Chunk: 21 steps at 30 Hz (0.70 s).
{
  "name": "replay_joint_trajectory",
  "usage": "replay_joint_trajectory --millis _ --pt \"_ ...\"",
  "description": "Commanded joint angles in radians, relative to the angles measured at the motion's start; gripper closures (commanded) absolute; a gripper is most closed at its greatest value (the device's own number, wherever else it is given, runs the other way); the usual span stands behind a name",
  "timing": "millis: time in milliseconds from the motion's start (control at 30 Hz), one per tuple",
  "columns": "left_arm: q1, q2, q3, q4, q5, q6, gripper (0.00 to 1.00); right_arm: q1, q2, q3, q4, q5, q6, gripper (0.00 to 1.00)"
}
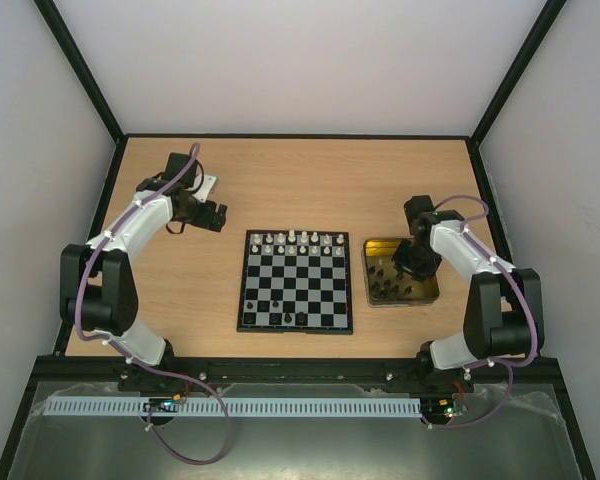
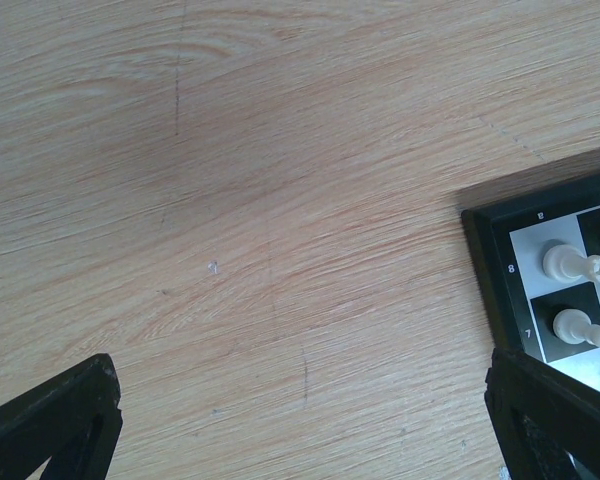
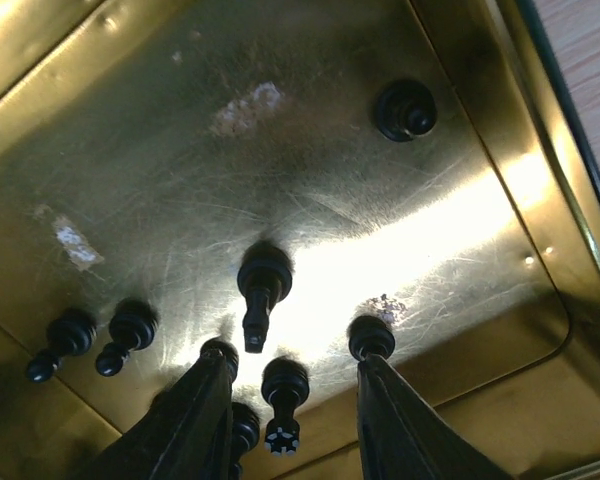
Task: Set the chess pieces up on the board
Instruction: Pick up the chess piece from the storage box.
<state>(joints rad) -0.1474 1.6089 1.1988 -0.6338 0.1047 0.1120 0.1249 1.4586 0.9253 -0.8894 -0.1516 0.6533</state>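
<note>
The right arm (image 1: pixel 480 290) is reaching in from the near edge and bending over the gold tray (image 1: pixel 385 247), which is sitting just right of the board (image 1: pixel 310 280). Its wrist is pointing steeply down. The right fingers (image 3: pixel 195 420) are standing partly apart inside the tray and gripping nothing. One black piece (image 3: pixel 285 385) with a crown-like top is sitting in the gap between them; whether either finger is touching it cannot be told. Other black pieces (image 3: pixel 265 285) are sitting scattered on the scratched gold floor, with one well apart near the far corner.

The left arm (image 1: pixel 130 230) is curling out over the bare table (image 2: pixel 230 150) to the left of the board, with the left fingers (image 2: pixel 55 420) spread wide and holding nothing.

White pieces (image 1: pixel 295 238) are standing along the board's far rows. A few black ones are standing near its near edge.
</note>
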Motion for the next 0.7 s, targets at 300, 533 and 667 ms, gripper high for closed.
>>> replay_joint_trajectory --millis 300,533,667 --pt "-0.004 -0.001 0.015 -0.004 0.006 0.006 0.01 0.006 0.039 -0.038 0.015 -0.013 -0.042 0.68" --pt "-0.004 -0.004 0.012 -0.004 0.002 0.008 0.01 0.006 0.094 -0.02 0.043 -0.014 -0.05 0.69" --pt "-0.004 -0.004 0.01 -0.003 0.002 0.007 0.01 0.006 0.121 -0.01 0.055 -0.009 -0.052 0.72"
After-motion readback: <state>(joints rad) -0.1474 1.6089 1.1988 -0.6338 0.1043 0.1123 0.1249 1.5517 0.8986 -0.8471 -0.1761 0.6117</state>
